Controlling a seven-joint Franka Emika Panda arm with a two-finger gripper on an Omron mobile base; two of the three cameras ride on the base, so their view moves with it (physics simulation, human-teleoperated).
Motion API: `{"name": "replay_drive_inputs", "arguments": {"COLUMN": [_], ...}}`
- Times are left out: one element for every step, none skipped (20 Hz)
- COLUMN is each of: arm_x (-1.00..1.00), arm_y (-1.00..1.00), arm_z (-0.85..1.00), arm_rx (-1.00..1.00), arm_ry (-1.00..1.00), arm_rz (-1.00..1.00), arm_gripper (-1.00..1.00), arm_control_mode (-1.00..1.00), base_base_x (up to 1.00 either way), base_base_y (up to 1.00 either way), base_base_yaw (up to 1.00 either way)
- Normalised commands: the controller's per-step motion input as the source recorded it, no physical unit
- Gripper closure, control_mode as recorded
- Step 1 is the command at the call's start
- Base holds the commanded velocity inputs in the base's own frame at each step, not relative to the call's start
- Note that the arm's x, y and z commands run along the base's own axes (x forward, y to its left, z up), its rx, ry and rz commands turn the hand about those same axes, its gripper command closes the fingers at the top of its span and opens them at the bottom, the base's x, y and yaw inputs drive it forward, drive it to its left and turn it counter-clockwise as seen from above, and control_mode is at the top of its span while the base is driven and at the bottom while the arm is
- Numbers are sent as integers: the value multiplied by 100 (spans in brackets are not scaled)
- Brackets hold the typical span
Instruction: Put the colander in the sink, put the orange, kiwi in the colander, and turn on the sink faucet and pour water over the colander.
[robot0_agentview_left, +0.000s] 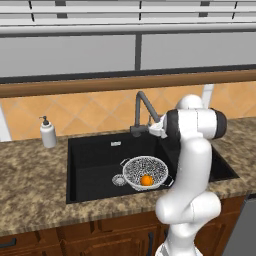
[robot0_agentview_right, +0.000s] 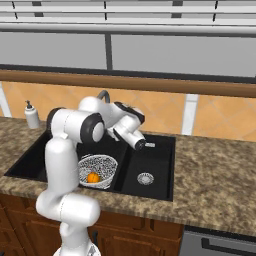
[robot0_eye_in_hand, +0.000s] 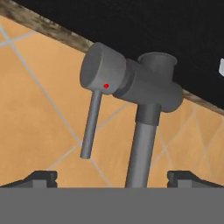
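The colander (robot0_agentview_left: 146, 170) sits in the larger basin of the black sink (robot0_agentview_left: 92, 160), upright, with the orange (robot0_agentview_left: 146, 180) inside it. The colander (robot0_agentview_right: 98, 167) and the orange (robot0_agentview_right: 93, 177) also appear in the right base view. The kiwi is out of view. The dark grey sink faucet (robot0_agentview_left: 144, 106) rises behind the basin. My gripper (robot0_eye_in_hand: 116, 178) is open, and its tips are short of the faucet, with nothing between them. Just ahead, the faucet's lever handle (robot0_eye_in_hand: 91, 124) stands up from its round body. No water is running.
A white soap dispenser (robot0_agentview_left: 48, 132) stands on the granite counter (robot0_agentview_left: 30, 185) left of the sink. The smaller basin (robot0_agentview_right: 155, 160) holds only its silver drain (robot0_agentview_right: 145, 178). Orange tiled wall runs behind the faucet.
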Motion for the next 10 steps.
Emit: {"name": "replay_drive_inputs", "arguments": {"arm_x": [40,41,41,41,43,41,40,39,39,36], "arm_y": [0,0,0,0,0,0,0,0,0,0], "arm_z": [-6,-4,-9,-10,-12,-14,-16,-21,-24,-26], "arm_rx": [0,0,0,0,0,0,0,0,0,0], "arm_ry": [0,1,1,2,3,2,2,2,4,2], "arm_rz": [-1,-1,-1,-1,-1,-1,-1,-1,-1,-1], "arm_gripper": [-100,-100,-100,-100,-100,-100,-100,-100,-100,-100], "arm_control_mode": [-100,-100,-100,-100,-100,-100,-100,-100,-100,-100], "base_base_x": [0,0,0,0,0,0,0,0,0,0], "base_base_y": [0,0,0,0,0,0,0,0,0,0], "base_base_yaw": [0,0,0,0,0,0,0,0,0,0]}}
